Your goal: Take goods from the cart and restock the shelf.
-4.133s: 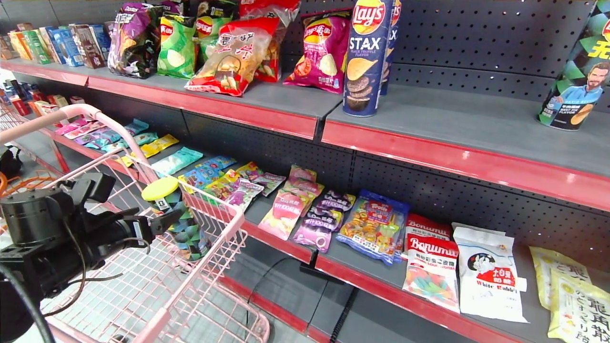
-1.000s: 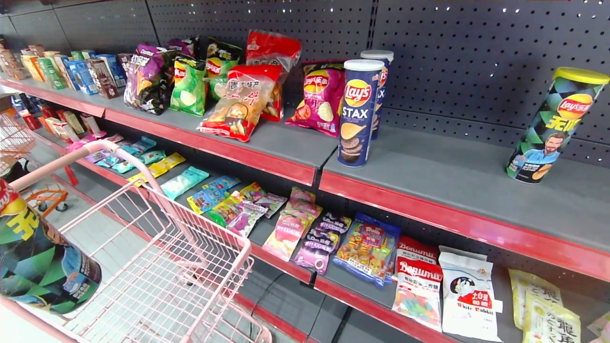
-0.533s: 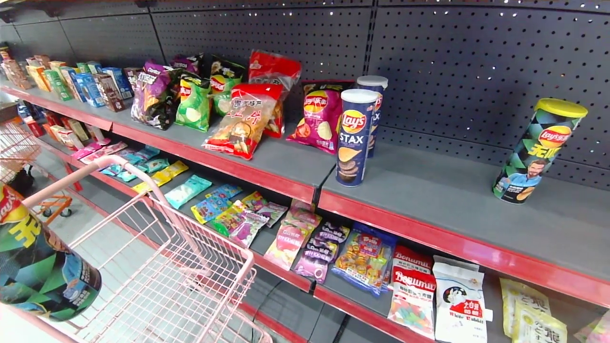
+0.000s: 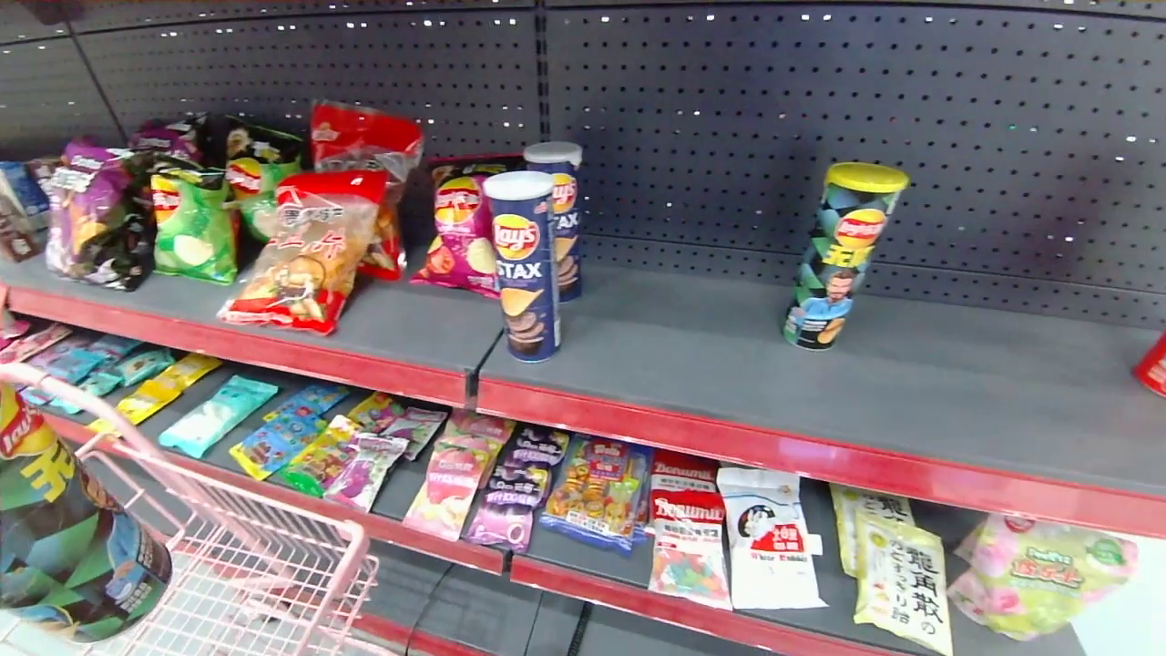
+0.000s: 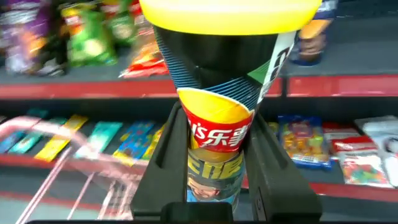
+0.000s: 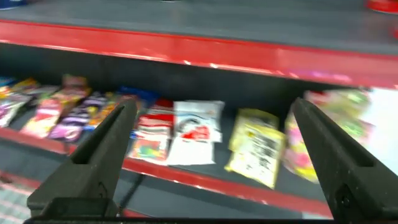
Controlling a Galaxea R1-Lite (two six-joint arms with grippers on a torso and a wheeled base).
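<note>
- Left wrist view: the left hand (image 5: 217,127) is clamped on a can (image 5: 217,74), one black finger (image 5: 165,165) pressed to each side of its middle. The can stands across the fingers, with its yellow lid at the top.
- Beyond the hand runs the red front edge of the top shelf (image 5: 348,84). Past the can's lid, crisp bags (image 5: 93,37) lie on that shelf, blurred.
- Below that edge and either side of the fingers, flat packets (image 5: 298,140) lie on the lower shelf (image 5: 348,186). The pink wire cart (image 5: 93,177) is near the hand on one side.
- Right wrist view: the right hand (image 6: 212,106) is spread wide and holds nothing. Through the gap between its fingers the packets (image 6: 196,130) lie in a row on the lower shelf (image 6: 205,177). The top shelf's (image 6: 186,53) red edge runs above them, nearer to the hand.
- Head view: the held can (image 4: 73,538) is low at the robot's left, over the near corner of the cart (image 4: 273,565).
- Ahead of it and higher, on the top shelf (image 4: 729,383), the bags (image 4: 301,246) lean in a cluster. Two blue cans (image 4: 528,264) stand upright, one just behind the other.
- Farther right on that shelf, well apart from the blue cans, stands a twin can (image 4: 843,260) with the same yellow lid.
- The packets (image 4: 510,483) cover the lower shelf (image 4: 592,583) beneath.
</note>
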